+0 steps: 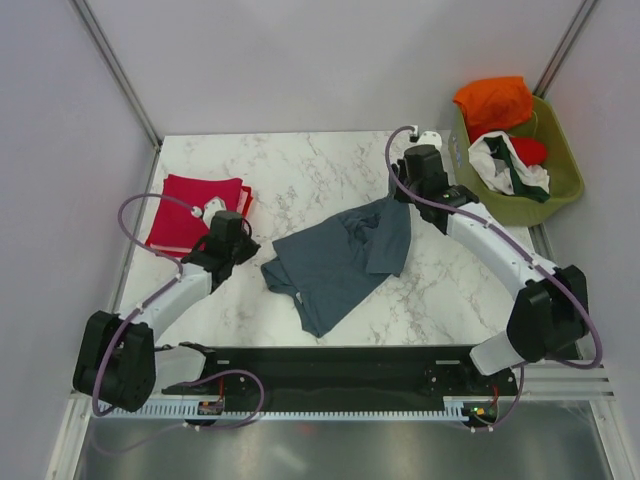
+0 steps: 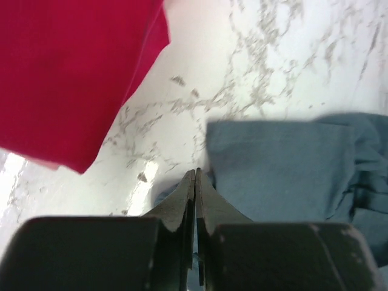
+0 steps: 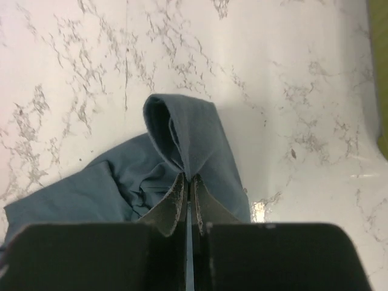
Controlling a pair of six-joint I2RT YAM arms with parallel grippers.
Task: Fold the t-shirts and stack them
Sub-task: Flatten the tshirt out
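The slate-blue t-shirt (image 1: 340, 260) lies rumpled mid-tabletop (image 1: 300, 170). The right gripper (image 3: 188, 177) pinches a raised fold at its far corner. The left gripper (image 2: 195, 173) hovers near its left edge. This hold likely serves to stretch it flat near the folded red t-shirt (image 1: 195, 210).

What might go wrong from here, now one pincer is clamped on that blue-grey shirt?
The right pincer grips only a thin ridge of the slate blue-grey t-shirt, so the cloth may slip out when pulled. The shirt lies bunched and skewed, so a fold could come out crooked. The left pincer sits close to the folded crimson t-shirt; a swing might knock it askew.
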